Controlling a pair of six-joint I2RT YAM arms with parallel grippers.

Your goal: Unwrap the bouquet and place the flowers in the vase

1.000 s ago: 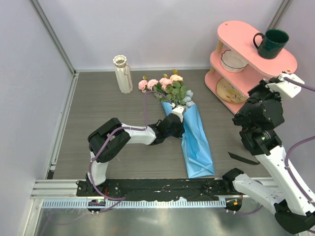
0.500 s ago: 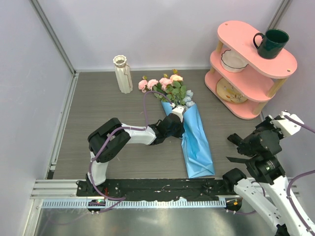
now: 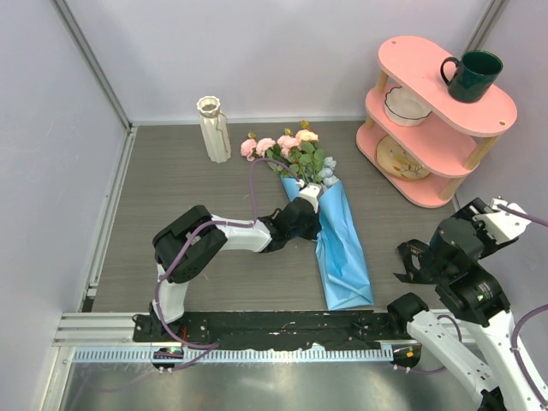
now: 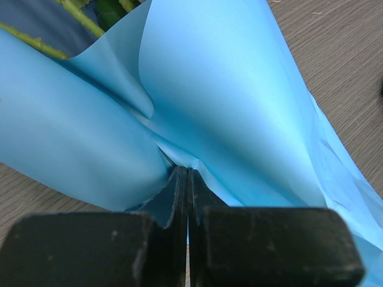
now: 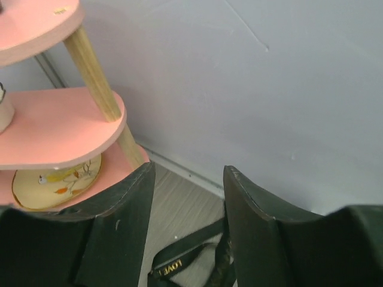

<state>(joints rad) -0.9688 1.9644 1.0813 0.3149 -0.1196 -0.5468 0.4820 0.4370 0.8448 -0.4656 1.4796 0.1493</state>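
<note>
The bouquet [image 3: 330, 218] is lying flat near the middle of the counter [image 3: 188, 180], its flowers [image 3: 291, 150] pointing toward the far side and the long tail of its blue paper wrap [image 4: 239, 107] trailing toward the near edge. The left claw [image 4: 187, 174] is pinching a fold of that wrap on the bundle's left side, jaws pressed tight together with the paper caught between them. Judging from the grip, it is pinning the sheet or getting ready to peel it, so that the green stems [image 4: 78, 21] showing at the open mouth of the paper can come free. The right claw [image 5: 188, 173] is hovering at the near right, beside the foot of the pink shelf [image 5: 60, 125], its jaws standing moderately apart with nothing between them. The black gold-lettered ribbon [image 5: 179, 262] is falling loose toward the counter just beneath it, well apart from the bouquet, so the tie appears to be off and out of the way. The cream ribbed vase [image 3: 214, 128] is standing upright at the far left, near the blooms, with no flowers in it; the unwrapping looks only partly done.
</note>
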